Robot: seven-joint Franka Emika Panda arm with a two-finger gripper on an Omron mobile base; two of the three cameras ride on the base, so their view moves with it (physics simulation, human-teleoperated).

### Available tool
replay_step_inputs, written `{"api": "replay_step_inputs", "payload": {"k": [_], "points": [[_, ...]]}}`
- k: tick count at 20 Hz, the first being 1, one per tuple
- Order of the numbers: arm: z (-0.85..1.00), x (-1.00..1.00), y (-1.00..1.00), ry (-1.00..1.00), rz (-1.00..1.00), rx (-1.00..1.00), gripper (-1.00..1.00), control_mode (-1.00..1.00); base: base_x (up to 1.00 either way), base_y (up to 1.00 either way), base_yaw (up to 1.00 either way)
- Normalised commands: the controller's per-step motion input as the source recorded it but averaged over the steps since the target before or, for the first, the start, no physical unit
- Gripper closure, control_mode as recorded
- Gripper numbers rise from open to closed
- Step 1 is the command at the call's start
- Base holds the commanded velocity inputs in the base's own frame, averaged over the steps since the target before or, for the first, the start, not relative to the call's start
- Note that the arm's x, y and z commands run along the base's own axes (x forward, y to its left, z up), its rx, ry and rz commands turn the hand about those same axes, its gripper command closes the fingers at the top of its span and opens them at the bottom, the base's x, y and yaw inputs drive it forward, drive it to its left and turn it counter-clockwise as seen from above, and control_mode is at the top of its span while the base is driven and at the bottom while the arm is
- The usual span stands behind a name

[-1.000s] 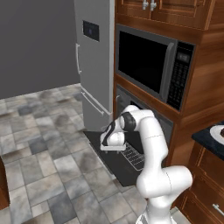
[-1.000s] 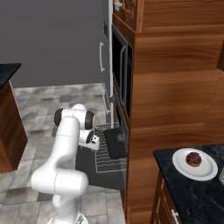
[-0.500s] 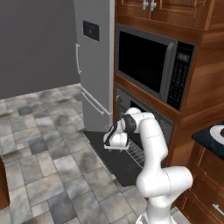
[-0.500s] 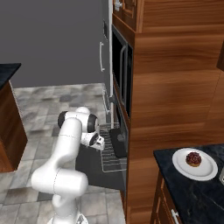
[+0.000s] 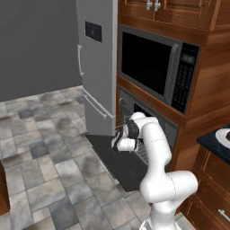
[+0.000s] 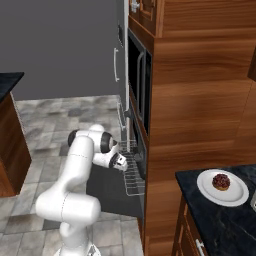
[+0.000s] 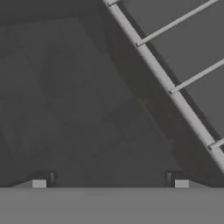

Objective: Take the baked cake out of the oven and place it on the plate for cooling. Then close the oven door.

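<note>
Grey stone floor tiles (image 5: 40, 148) are spreading across the kitchen in the left base view, with a steel fridge (image 5: 96, 67) standing beside the wooden cabinetry. The microwave (image 5: 157, 67) is sitting above the oven (image 5: 148, 114), whose oven door (image 5: 119, 159) is lying dropped flat over the floor. The white arm is reaching in low, its gripper (image 5: 117, 143) hanging just above that door, beside the wire rack (image 5: 143, 152).

Over to the right base view: the gripper (image 6: 121, 162) is hovering at the pulled-out wire rack (image 6: 132, 175), over the open oven door (image 6: 107, 187). On the dark countertop (image 6: 220, 220), near its front edge, the plate (image 6: 222, 187) is carrying the baked cake (image 6: 220, 181).

Hand view now: the fingertips (image 7: 39, 183) are standing wide apart with nothing between them, facing the dark door panel (image 7: 87, 109), while the wire rack (image 7: 175, 83) is crossing the upper right corner.
</note>
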Motion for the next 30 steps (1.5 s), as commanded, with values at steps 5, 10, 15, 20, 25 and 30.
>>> {"api": "replay_step_inputs", "payload": {"k": [5, 10, 15, 20, 25, 30], "points": [[0.01, 0.27, -0.3, -0.06, -0.12, -0.17, -1.0, -1.0, 0.0, 0.0, 0.0], [0.1, 0.31, -0.35, -0.04, -0.11, -0.16, -1.0, -1.0, 0.0, 0.0, 0.0], [0.19, 0.39, -0.53, -0.01, -0.11, -0.15, -1.0, -1.0, 0.0, 0.0, 0.0], [0.3, 0.06, -0.14, -0.02, -0.04, -0.06, -1.0, -1.0, 0.0, 0.0, 0.0], [0.8, -0.44, 0.39, 0.01, 0.01, 0.01, -1.0, -1.0, 0.0, 0.0, 0.0], [0.99, -0.53, 0.52, 0.13, 0.06, 0.02, -1.0, -1.0, 0.0, 0.0, 0.0]]}}
